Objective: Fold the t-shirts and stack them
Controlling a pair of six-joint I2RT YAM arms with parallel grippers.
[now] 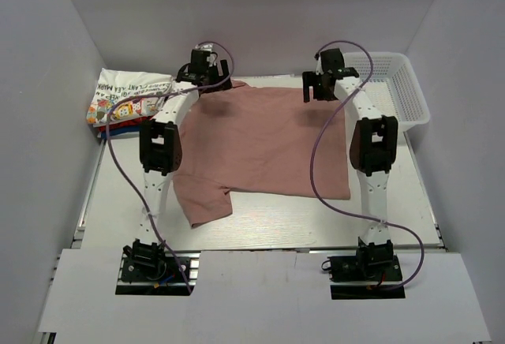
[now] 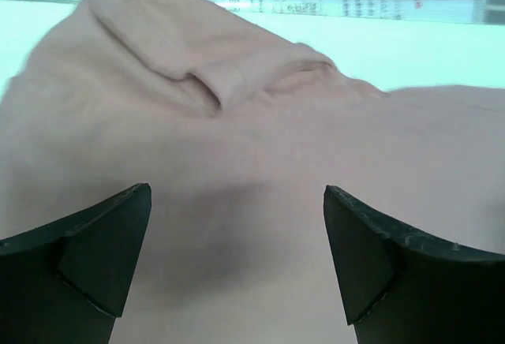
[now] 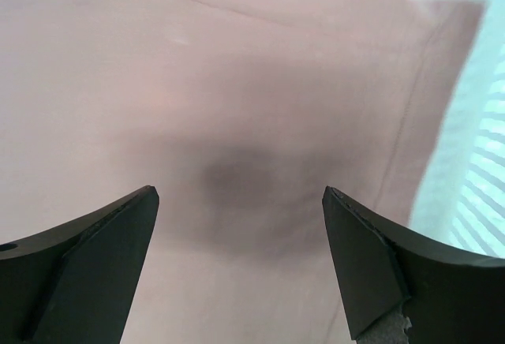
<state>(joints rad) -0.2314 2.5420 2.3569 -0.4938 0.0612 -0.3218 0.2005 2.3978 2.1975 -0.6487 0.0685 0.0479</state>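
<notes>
I see the pink tee [image 1: 264,143] spread flat mid-frame on the bench [image 1: 118,210], its upper edge directly under both claws. My left claw [image 1: 207,74] hangs over the upper-left sleeve, my right claw [image 1: 319,90] near the tee's upper-right corner. Both gape wide, gripping nothing. The white basket [image 1: 413,91] sits upper right, and the folded tees [image 1: 126,101] are stacked upper left. Both arms stretch up-frame, elbows bent.

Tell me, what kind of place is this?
Probably a robot lab booth: white walls around a table, left arm and right arm bolted at its edge, a pink t-shirt spread out.
</notes>
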